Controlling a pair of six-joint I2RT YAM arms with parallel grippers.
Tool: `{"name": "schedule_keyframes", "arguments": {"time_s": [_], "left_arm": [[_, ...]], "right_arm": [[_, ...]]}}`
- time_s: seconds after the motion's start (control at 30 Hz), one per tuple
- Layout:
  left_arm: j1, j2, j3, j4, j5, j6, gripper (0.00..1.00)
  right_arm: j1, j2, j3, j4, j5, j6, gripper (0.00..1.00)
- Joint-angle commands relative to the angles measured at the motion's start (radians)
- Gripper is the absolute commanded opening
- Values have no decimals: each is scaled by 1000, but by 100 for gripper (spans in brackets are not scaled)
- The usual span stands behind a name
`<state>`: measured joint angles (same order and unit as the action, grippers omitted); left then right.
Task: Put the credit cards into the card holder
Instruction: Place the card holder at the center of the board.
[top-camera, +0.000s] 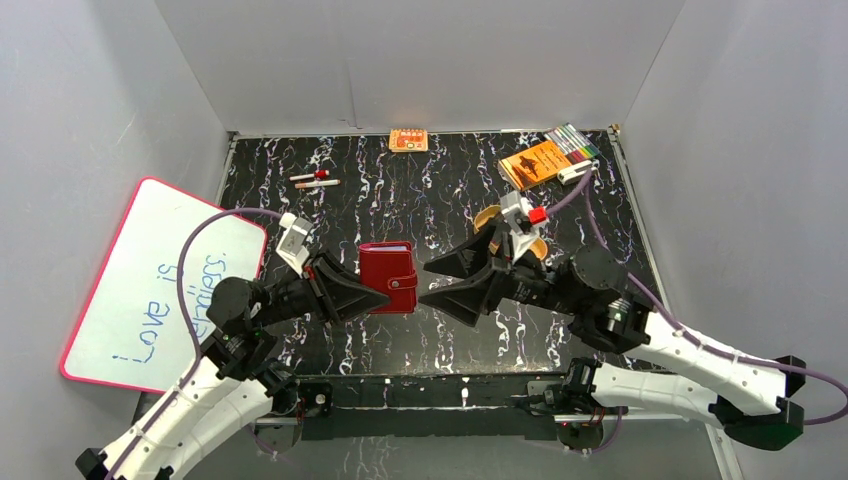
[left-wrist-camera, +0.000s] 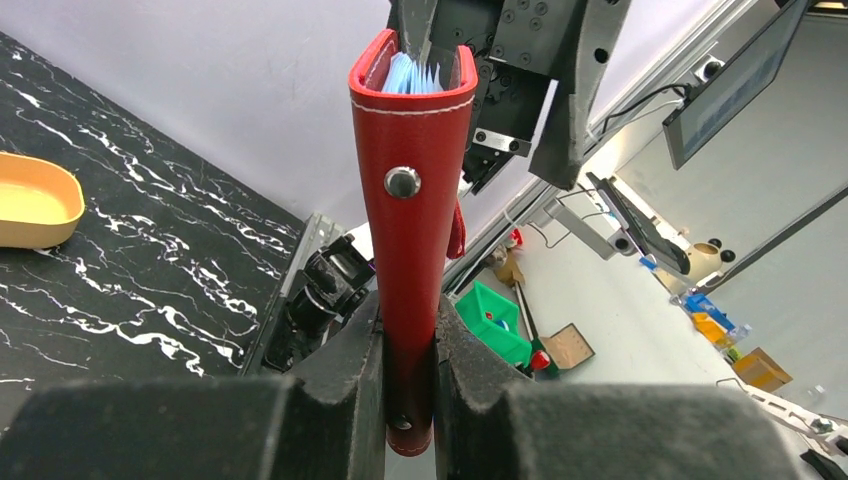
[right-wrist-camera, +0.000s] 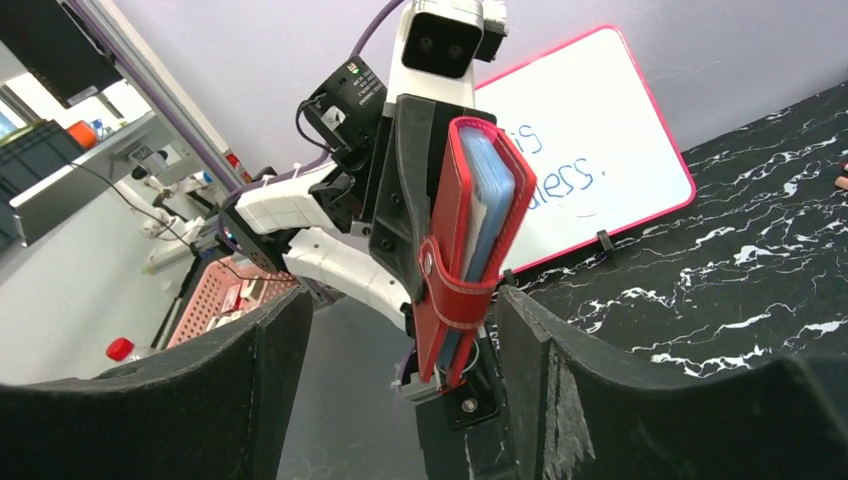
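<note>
1. Card holder (top-camera: 388, 277): a dark red folding wallet above the middle of the surface (top-camera: 420, 190), held on edge. Pale blue sleeves show between its covers. I cannot tell whether any card sits among them. In the right wrist view a red strap crosses its open edge.
2. Left gripper (top-camera: 375, 290): the fingers (left-wrist-camera: 340, 390) are narrow and clamped on the card holder's lower end, one on each cover.
3. Right gripper (top-camera: 425, 281): just right of the card holder and facing it. The fingers (right-wrist-camera: 250, 370) are spread wide with nothing between them and are not touching the wallet.
4. Tan oval tray (top-camera: 487, 217): on the surface, partly hidden behind the right arm.
5. Orange booklet (top-camera: 535, 163): far right, with a pack of coloured markers (top-camera: 575, 142) just beside it.
6. Small orange box (top-camera: 408, 140): at the far edge, centre.
7. Two small pens (top-camera: 315, 180): far left.
8. Whiteboard (top-camera: 160, 280): red-rimmed with blue handwriting, leaning at the left side.
</note>
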<state>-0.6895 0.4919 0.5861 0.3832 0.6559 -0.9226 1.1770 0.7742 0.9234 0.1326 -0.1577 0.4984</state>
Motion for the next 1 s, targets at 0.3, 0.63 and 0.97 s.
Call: {"name": "schedule_keyframes", "arguments": {"time_s": [0.3, 0.63, 0.97], "left_arm": [[-2, -6, 52, -9, 8, 26, 0], [-2, -9, 59, -36, 3, 50, 0], [-2, -25, 65, -60, 1, 61, 0]], "right_arm": [[-5, 177, 147, 29, -12, 18, 84], [-4, 211, 168, 8, -9, 20, 75], [-4, 241, 190, -15, -11, 15, 67]]}}
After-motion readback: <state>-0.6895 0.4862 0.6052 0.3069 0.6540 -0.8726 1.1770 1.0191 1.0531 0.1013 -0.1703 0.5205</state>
